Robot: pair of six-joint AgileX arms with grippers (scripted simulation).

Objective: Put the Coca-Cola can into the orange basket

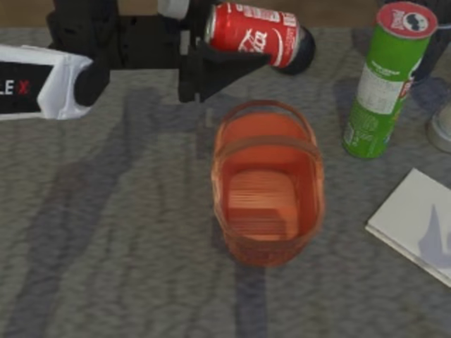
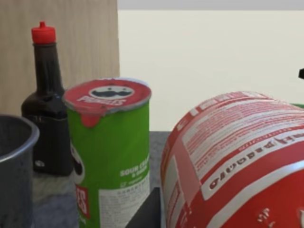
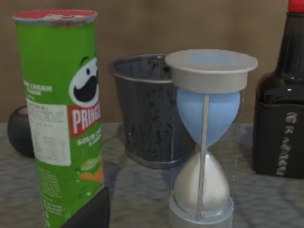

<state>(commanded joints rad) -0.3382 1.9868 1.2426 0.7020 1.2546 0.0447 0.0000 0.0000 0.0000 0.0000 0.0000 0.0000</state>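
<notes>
Grey, woven-looking cloth covered the table [image 1: 106,246], and nearest me on it sat the orange basket [image 1: 268,184], mouth up, with a white booklet [image 1: 416,222] to its right. Just beyond the basket's far rim my left gripper [image 1: 236,53] was clamped on the Coca-Cola can [image 1: 252,34], held aloft on its side with its long axis running left to right, so the basket lay just nearward and below. Farther right stood the green tube [image 1: 386,81] reading "Pringles" and "Sour Cream"; my right gripper was not visible from above, only a dark finger of it in the right wrist view.
</notes>
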